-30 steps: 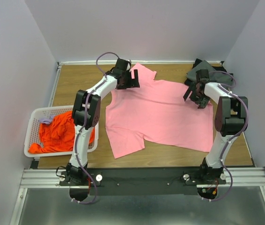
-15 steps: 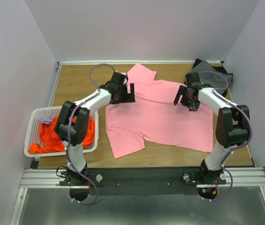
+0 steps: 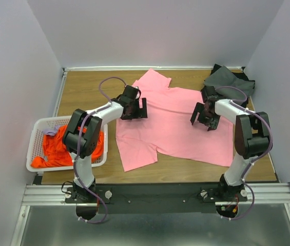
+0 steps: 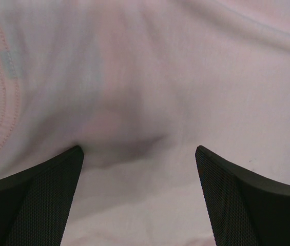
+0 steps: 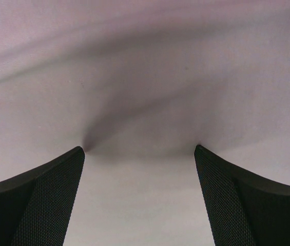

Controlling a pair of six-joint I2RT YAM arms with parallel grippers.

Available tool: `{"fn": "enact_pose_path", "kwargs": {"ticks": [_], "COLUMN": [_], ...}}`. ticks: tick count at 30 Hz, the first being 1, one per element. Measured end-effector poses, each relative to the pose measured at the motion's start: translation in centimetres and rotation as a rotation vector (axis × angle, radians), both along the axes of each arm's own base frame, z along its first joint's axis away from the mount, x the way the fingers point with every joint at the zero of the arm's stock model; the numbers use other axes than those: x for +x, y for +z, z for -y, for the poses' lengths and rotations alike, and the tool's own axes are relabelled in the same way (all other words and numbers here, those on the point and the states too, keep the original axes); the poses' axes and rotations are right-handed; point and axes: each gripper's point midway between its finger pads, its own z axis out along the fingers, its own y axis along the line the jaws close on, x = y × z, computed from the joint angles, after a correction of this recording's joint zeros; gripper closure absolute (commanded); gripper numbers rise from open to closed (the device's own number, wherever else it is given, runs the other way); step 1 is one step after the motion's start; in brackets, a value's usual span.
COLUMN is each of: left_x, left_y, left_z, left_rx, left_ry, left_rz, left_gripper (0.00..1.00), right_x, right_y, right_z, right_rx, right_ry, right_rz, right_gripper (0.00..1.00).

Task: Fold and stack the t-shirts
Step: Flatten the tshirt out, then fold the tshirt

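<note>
Top external view: my left gripper (image 3: 141, 108) and right gripper (image 3: 201, 119) both hang close over the light pink cotton t-shirt (image 3: 171, 129), jaws spread wide, nothing held. In the last second both have drawn back from the shirt's far edge toward its middle. It lies spread flat on the brown wooden table (image 3: 83, 86), so I judge the first fold comes next. Beyond, folded dark grey and black shirts (image 3: 228, 78) sit stacked far right. A bright orange t-shirt (image 3: 62, 147) fills the white slotted plastic basket (image 3: 36, 127) at left.
</note>
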Motion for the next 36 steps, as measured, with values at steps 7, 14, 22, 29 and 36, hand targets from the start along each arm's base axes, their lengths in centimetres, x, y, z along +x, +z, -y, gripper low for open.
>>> {"fn": "enact_pose_path", "kwargs": {"ticks": [7,14,22,29,36], "left_x": [2.8,5.8,9.4,10.5,6.3], "left_y": [0.0,0.1,0.2,1.7,9.4], "left_z": [1.0,1.7,1.9,0.9,-3.6], "left_rx": [0.012,0.029,0.067,0.12,0.193], "left_ry": [-0.007,-0.013,-0.011,0.011,0.134], "left_rz": [0.032,0.048,0.072,0.108,0.238], "left_gripper": [0.02,0.02,0.02,0.02,0.02], "right_x": [1.3,3.7,7.1,8.5,8.2], "right_y": [-0.2,-0.1,0.0,0.2,1.9], "right_z": [0.5,1.2,2.3,2.0,1.5], "right_rx": [-0.039,-0.054,-0.056,-0.045,-0.011], "right_ry": [-0.009,-0.034,-0.066,-0.043,-0.015], "right_rz": [-0.011,0.005,0.033,0.053,0.083], "right_gripper": [0.05,0.05,0.05,0.05,0.05]}}
